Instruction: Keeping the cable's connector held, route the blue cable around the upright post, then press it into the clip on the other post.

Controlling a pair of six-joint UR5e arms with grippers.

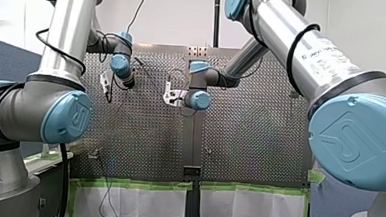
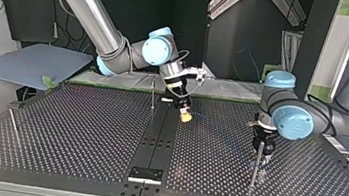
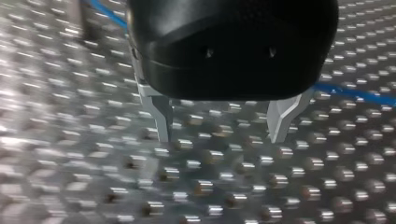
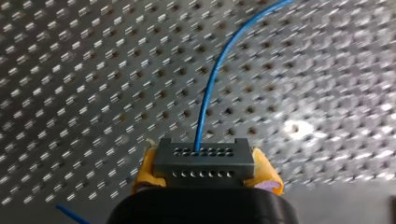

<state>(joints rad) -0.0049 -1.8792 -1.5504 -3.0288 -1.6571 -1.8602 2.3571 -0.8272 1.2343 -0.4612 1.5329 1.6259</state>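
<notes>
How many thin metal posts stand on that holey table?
3, in the top view: middle post far back, right post by my left tool, left post at the view's left. Others may be hidden.

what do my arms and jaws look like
My left arm and my right arm are silver tubes with light-blue joint caps and black cables. The left jaws are bare metal under a black body; the right jaws have yellow pads.
</notes>
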